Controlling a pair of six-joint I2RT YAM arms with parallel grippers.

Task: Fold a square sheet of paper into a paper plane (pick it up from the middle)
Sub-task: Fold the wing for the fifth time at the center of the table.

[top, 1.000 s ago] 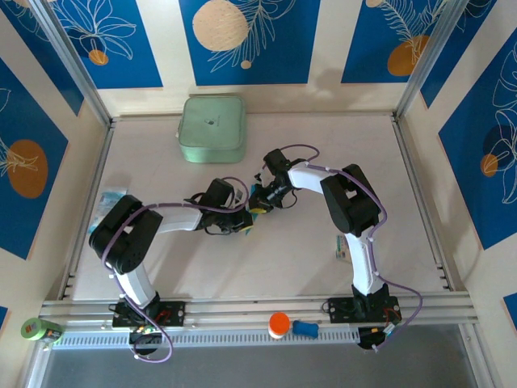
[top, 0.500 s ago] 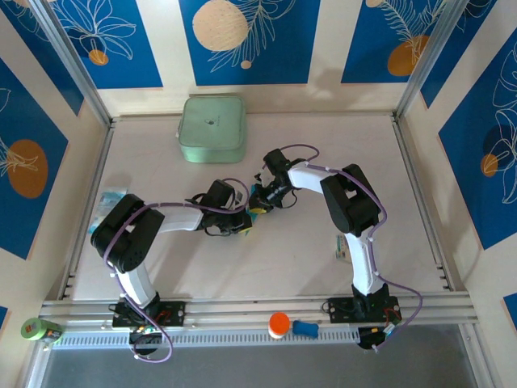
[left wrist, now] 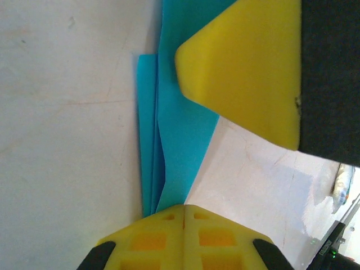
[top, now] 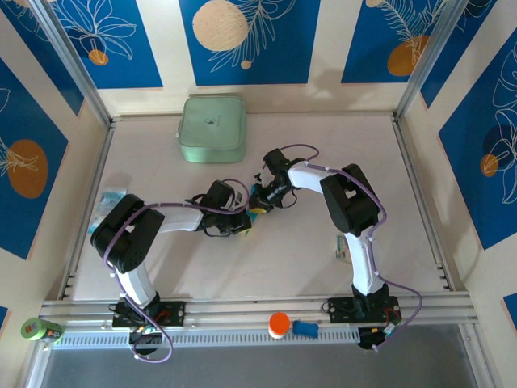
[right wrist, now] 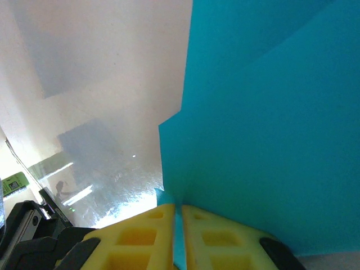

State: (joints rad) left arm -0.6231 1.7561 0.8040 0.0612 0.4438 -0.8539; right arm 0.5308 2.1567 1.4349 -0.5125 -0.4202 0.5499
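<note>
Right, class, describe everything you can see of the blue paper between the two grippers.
The blue paper is thin, plain cyan, folded into several stacked layers with straight edges. It is over the middle of the table, pinched by the left gripper and between the fingers of the right gripper, which is still slightly open.

Lit brightly and evenly from overhead in the top view. Sharp across the table (top: 307, 259), with only faint, soft shadows beside the arms (top: 351, 202). Slightly bowed along the straight rails near the edges.

Harder at the left wrist: vivid and crisp on the paper (left wrist: 180, 129) along its folds, nearly washed out on the table at lower right, soft-edged on the big yellow pad (left wrist: 247, 67) close to the lens.

At the right wrist, shadowed grey high on the table and glaring in a wet-looking patch lower left, possibly from reflected lamps.

A little out of focus on the left hand (left wrist: 184, 209) and right hand (right wrist: 177, 211) at the bottom.
</note>
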